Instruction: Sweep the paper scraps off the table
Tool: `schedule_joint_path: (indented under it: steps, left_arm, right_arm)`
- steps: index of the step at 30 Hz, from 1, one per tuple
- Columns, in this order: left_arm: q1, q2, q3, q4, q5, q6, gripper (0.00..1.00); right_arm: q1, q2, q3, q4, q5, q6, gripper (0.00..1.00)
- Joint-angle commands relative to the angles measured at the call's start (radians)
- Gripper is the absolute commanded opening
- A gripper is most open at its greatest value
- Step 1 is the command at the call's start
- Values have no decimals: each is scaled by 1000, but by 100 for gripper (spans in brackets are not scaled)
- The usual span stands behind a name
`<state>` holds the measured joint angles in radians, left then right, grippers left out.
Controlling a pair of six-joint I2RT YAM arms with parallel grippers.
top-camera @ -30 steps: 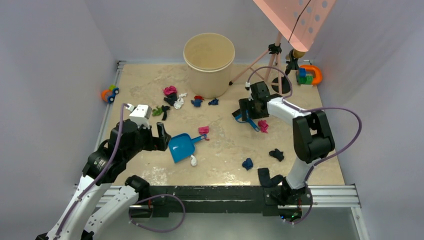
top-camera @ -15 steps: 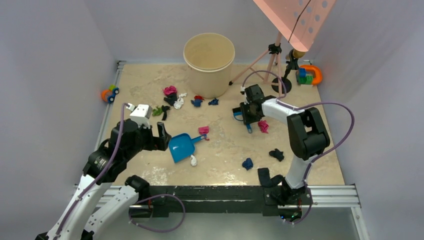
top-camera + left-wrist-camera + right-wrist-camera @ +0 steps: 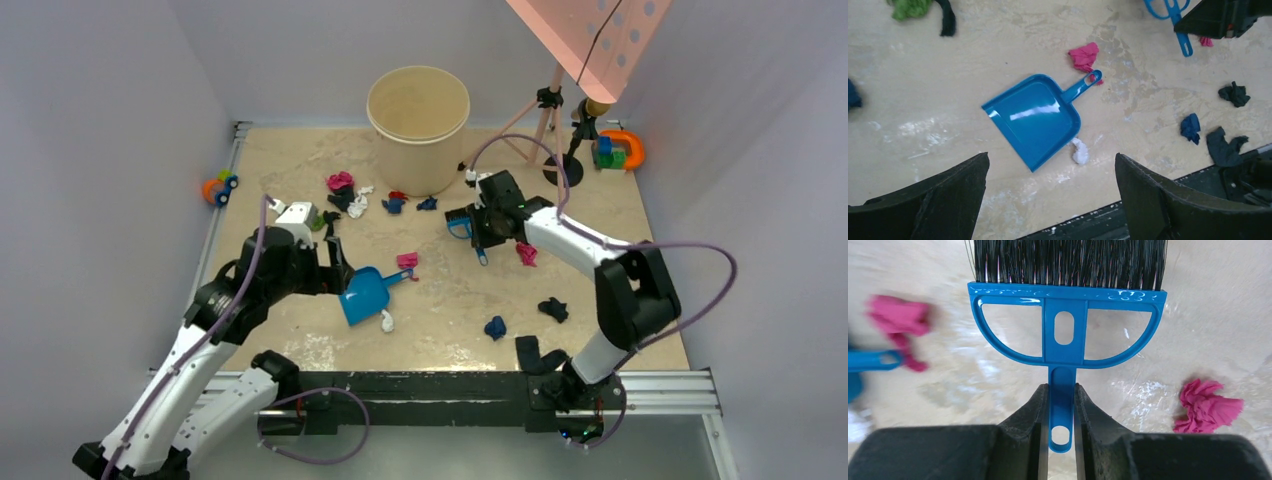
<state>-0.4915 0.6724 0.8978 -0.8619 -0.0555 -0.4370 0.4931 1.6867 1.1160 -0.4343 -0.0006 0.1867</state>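
— Where are we standing?
— We are clamping our right end effector (image 3: 1062,395) on the brush (image 3: 1064,305), while the left end effector (image 3: 1050,162) is hanging apart over the dustpan (image 3: 1035,117).
— And the scraps (image 3: 341,182)?
— Lying scattered across the tabletop (image 3: 600,300). We judge that we are sweeping them panward next.

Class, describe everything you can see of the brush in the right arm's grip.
The brush looks like glossy blue plastic: a half-round open frame with two windows, a slotted centre post and straight black bristles along its flat edge. Its narrow handle, with a hole at the end, is pinched by the right end effector. It hangs over the beige table; whether the bristles touch it is unclear.
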Motion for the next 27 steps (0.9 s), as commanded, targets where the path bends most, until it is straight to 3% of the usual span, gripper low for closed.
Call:
schedule_joint_path:
  steps: [1, 7, 10, 19, 27]
  left_arm:
    - [2, 119, 10, 126, 130, -187, 99]
    - [2, 297, -23, 510, 383, -409, 99]
    - [1, 359, -21, 644, 397, -485, 100]
    - [1, 580, 145, 657, 445, -546, 98]
    - [-7, 701, 155, 780, 501, -626, 81]
  right_arm:
    - [26, -191, 6, 48, -112, 25, 11]
    - [67, -302, 0, 28, -211, 53, 11]
    - [96, -343, -6, 20, -210, 69, 11]
    - [156, -395, -24, 4, -212, 76, 11]
    - [173, -385, -6, -17, -207, 61, 11]
